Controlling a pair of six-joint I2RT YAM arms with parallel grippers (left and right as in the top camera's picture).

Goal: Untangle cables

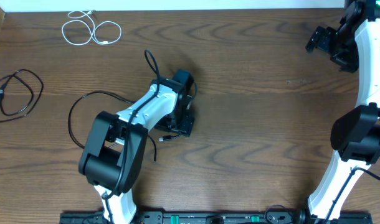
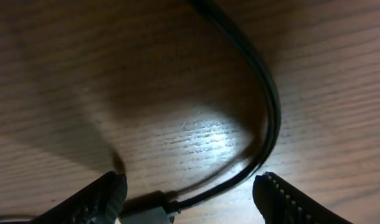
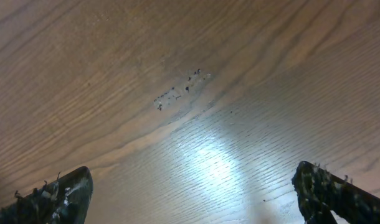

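A white cable (image 1: 90, 29) lies coiled at the far left of the table. One black cable (image 1: 15, 93) lies looped at the left edge. A second black cable (image 1: 75, 118) loops out from under my left arm, and its plug end (image 1: 166, 138) lies by my left gripper (image 1: 179, 124). In the left wrist view this black cable (image 2: 268, 93) curves down to a grey plug (image 2: 156, 214) between the open fingers of my left gripper (image 2: 190, 183), which sits low over the table. My right gripper (image 1: 330, 45) is open and empty over bare wood (image 3: 193, 180), far from the cables.
The wooden table (image 1: 258, 118) has a small scuff mark (image 3: 177, 93) under the right gripper. The left arm's own black lead (image 1: 151, 62) arcs above its wrist. The arm bases stand at the front edge.
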